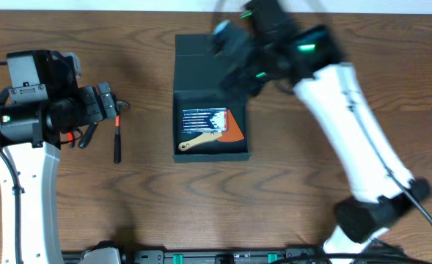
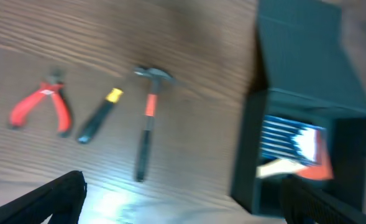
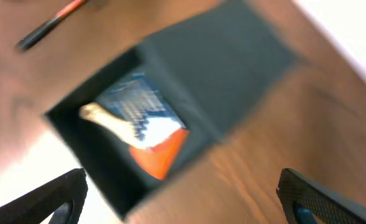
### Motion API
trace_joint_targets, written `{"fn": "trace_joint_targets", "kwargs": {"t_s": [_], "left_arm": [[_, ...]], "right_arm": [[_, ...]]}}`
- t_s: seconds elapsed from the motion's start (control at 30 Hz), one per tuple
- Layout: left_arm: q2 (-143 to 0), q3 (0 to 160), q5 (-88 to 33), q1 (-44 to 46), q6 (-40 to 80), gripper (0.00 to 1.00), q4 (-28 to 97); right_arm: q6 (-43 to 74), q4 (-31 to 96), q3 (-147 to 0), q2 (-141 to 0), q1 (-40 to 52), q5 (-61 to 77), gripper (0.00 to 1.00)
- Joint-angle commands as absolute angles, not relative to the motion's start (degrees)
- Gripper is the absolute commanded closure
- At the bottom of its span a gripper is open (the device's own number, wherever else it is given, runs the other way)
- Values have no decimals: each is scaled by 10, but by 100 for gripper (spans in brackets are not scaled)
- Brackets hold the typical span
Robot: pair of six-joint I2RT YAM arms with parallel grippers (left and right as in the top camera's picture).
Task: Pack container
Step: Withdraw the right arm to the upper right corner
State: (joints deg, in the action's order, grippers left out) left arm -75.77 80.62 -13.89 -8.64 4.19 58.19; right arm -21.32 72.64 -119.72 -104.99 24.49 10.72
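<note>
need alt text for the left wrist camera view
An open dark container sits at right on a wooden table, holding a wooden-handled tool and a blurred metal set. To its left lie a hammer, a black tool with a yellow band and red-handled pliers; the left gripper hangs open below.

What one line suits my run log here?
box: lid open, items inside | hammer, pliers: on table | left claw: open | right claw: open

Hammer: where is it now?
Left wrist view: the hammer lies on the table, left of the container, beside the yellow-banded tool.
</note>
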Motion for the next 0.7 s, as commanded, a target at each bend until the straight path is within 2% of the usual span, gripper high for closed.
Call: {"fn": "trace_joint_targets", "kwargs": {"t_s": [0.0, 0.2, 0.3, 0.5, 0.67], "left_arm": [[-760, 815, -201, -90, 61, 2, 587], [-799, 815, -154, -90, 59, 2, 621], [-850, 815, -130, -89, 47, 2, 634], [-974, 815, -113, -63, -18, 1, 623], [-1043, 815, -53, -40, -19, 2, 572]], "right_arm": [[-133, 733, -1200, -1035, 155, 105, 1], [-44, 740, -1196, -1049, 0, 109, 1], [-3, 736, -1193, -1062, -44, 115, 1], [13, 740, -1192, -1090, -69, 114, 1], [13, 743, -1191, -1108, -67, 114, 1]]}}
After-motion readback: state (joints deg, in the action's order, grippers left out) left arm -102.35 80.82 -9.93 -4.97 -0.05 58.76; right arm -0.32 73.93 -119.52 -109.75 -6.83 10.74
